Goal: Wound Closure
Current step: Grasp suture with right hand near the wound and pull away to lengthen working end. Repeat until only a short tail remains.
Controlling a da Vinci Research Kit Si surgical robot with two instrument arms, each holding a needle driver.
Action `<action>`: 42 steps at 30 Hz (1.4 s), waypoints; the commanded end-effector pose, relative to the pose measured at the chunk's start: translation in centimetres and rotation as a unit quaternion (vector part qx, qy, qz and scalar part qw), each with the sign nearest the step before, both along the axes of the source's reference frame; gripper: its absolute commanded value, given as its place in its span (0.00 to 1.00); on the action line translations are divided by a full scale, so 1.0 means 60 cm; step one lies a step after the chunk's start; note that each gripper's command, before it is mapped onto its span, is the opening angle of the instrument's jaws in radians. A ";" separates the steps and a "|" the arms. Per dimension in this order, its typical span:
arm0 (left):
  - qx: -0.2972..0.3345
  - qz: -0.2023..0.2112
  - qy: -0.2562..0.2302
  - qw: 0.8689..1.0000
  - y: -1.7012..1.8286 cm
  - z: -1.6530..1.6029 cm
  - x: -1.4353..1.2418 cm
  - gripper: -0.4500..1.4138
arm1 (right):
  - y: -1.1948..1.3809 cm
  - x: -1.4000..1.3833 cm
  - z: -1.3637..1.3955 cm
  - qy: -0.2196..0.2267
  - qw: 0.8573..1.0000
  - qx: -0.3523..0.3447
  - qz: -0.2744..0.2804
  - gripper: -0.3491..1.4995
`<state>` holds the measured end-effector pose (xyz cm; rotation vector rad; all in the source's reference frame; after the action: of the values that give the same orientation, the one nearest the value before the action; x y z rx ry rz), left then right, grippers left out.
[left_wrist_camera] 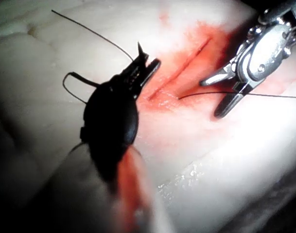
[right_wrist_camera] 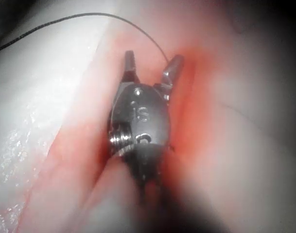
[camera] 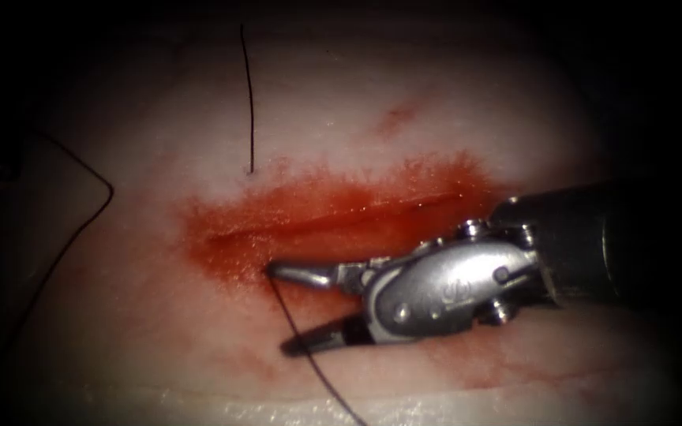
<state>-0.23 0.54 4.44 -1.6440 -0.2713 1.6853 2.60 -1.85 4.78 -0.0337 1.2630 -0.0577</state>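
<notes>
Thread (camera: 303,335) runs from the tissue (camera: 159,315) just below the cut (camera: 333,217), passing between the right tool (camera: 282,308) jaws, which gape wide and hold nothing. Red fluid (camera: 230,252) surrounds the cut.

From the left wrist, the left tool (left_wrist_camera: 144,65) near the cut holds the needle (left_wrist_camera: 139,48) by its tip end, jaws clamped.

From the right wrist, thread crosses before the spread jaws.
</notes>
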 end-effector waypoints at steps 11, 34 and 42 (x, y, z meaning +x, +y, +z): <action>0.000 0.000 -0.001 1.000 -0.0002 0.0010 -0.0009 0.00 | 0.0021 0.0031 0.0045 -0.006 1.000 0.022 0.010 0.74; 0.000 0.000 -0.001 1.000 -0.0001 0.0012 -0.0009 0.00 | -0.0031 -0.0011 -0.0034 -0.014 0.998 0.043 -0.040 0.00; 0.000 0.000 -0.001 1.000 -0.0001 0.0012 -0.0009 0.00 | -0.0082 -0.0024 -0.0102 -0.010 0.998 0.051 -0.045 0.00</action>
<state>-0.23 0.55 4.45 -1.6439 -0.2709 1.6851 2.39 -2.28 4.13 0.1084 1.2429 -0.0729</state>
